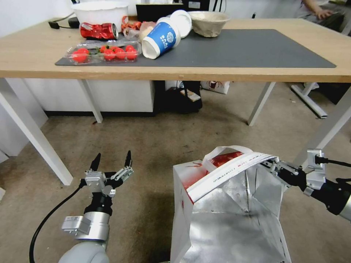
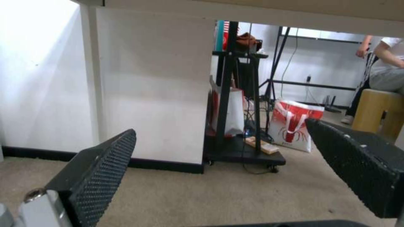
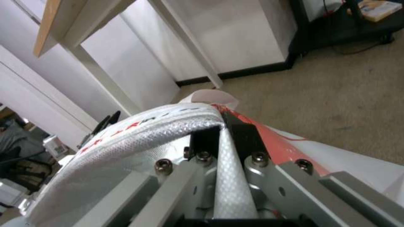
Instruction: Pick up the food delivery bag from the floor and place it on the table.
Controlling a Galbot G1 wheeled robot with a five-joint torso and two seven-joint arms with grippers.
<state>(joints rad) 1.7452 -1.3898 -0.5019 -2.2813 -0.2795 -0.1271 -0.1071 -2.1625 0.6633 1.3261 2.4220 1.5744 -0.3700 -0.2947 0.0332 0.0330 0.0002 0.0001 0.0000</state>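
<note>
The food delivery bag stands in front of me at lower right, its mouth open on the silver foil lining and red showing on its far face. Its bottom is cut off by the view's edge. My right gripper is shut on the bag's white rim at its right corner. The right wrist view shows the white rim pinched between the black fingers of that gripper. My left gripper hangs open over the floor, left of the bag and apart from it. The table is ahead.
On the table's grey mat lie a box of cherry tomatoes, a tipped blue cup, a crushed red can and bowls. White legs flank me. Under the table stand a black cart and another red-and-white bag.
</note>
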